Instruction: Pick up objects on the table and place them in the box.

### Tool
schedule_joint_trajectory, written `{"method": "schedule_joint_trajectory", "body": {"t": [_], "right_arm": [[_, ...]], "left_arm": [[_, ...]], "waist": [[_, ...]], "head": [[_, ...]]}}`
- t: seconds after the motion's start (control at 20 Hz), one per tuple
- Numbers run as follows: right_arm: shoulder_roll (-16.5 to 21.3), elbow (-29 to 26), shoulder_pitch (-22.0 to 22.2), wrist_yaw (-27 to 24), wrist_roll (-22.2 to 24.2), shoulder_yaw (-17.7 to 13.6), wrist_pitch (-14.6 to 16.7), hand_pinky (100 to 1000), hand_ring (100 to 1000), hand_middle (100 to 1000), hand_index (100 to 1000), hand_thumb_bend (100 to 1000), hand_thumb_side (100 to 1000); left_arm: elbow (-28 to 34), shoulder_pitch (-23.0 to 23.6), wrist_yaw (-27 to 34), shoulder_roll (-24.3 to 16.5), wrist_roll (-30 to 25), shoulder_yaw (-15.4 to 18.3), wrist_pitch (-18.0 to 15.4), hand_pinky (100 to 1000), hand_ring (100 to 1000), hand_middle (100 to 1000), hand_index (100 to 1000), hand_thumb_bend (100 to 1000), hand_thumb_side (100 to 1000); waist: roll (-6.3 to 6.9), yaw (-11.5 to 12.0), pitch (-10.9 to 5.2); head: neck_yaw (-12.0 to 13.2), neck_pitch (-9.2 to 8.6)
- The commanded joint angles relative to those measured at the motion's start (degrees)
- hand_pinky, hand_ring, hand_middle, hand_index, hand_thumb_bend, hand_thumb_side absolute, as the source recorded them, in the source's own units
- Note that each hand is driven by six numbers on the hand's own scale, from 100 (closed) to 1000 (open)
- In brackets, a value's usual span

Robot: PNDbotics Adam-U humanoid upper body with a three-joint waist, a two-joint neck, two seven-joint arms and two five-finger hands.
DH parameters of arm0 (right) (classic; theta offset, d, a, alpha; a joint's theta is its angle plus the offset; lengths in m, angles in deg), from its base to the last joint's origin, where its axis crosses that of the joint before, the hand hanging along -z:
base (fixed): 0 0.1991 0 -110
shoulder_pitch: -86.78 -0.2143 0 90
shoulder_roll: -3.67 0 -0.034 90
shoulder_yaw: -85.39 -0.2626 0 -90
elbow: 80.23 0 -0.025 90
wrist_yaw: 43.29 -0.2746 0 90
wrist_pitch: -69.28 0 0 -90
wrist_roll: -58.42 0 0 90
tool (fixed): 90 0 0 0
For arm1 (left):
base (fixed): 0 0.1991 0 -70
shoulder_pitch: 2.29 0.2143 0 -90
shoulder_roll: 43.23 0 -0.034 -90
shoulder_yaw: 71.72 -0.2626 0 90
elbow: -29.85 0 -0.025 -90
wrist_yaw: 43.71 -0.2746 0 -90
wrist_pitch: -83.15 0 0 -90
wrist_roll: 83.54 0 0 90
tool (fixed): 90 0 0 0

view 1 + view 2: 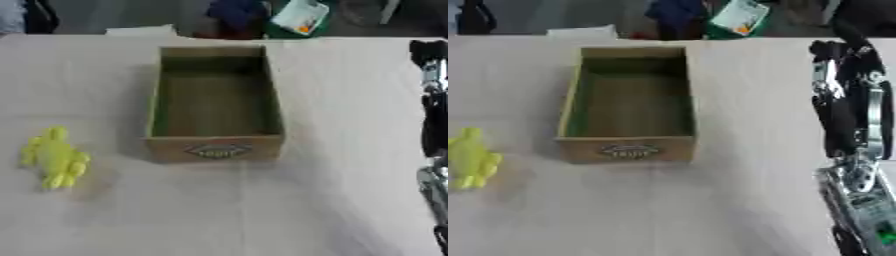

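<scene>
A yellow soft toy (55,157) lies on the pale table at the left, a little in front of and left of the box. The open cardboard box (215,146) stands in the middle of the table, long side running away from me; I see nothing on its greenish-brown floor. My right hand (846,110) rises along the right edge, black with silver parts, fingers stretched upward and holding nothing. It is well to the right of the box and touches nothing. My left hand shows in neither view.
The table's far edge (350,39) runs across the top. Beyond it are dark shapes and a green-and-white object (300,17). A flat white thing (581,32) lies at the far edge behind the box.
</scene>
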Motion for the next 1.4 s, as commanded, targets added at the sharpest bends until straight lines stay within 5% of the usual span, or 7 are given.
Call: {"method": "schedule_joint_trajectory", "body": {"t": [0.05, 0.5, 0.95, 1.2, 1.4], "right_arm": [[1.2, -1.1, -0.5, 0.3, 0.0, -0.3, 0.1, 880, 803, 600, 844, 100, 500], [1.3, -1.1, 0.0, 0.4, 0.1, -0.4, 0.0, 880, 803, 600, 845, 100, 504], [1.7, -1.1, 0.1, 0.5, 0.3, -0.4, -0.1, 880, 804, 601, 845, 100, 511], [2.1, -1.1, 0.4, 0.7, 0.3, -0.4, -0.2, 879, 804, 601, 845, 100, 520], [2.6, -1.1, 0.7, 0.9, 0.3, -0.6, -0.2, 878, 803, 602, 845, 100, 525]], "left_arm": [[1.0, 0.0, -0.1, -1.3, -0.1, 0.6, -0.2, 530, 586, 599, 823, 100, 656], [1.0, 0.4, -0.3, -2.1, 0.3, 0.7, -0.5, 530, 587, 601, 822, 100, 660], [1.0, 1.5, -2.6, -5.2, 1.3, 0.9, -1.7, 526, 589, 605, 821, 100, 672], [1.0, 3.4, -11.6, -11.4, 7.0, 2.0, -0.8, 515, 599, 614, 822, 100, 670], [1.0, 5.3, -26.5, -18.3, 15.0, 2.6, 5.4, 519, 623, 640, 840, 129, 718]], "waist": [[0.04, 0.2, -0.97], [0.08, 0.8, -1.64], [0.15, 0.8, -1.86], [0.4, 1.1, -2.05], [0.65, 1.3, -2.45]], "head": [[0.4, 0.64], [-1.3, 4.68], [-2.7, 4.9], [-3.6, 4.37], [-3.5, 4.11]]}}
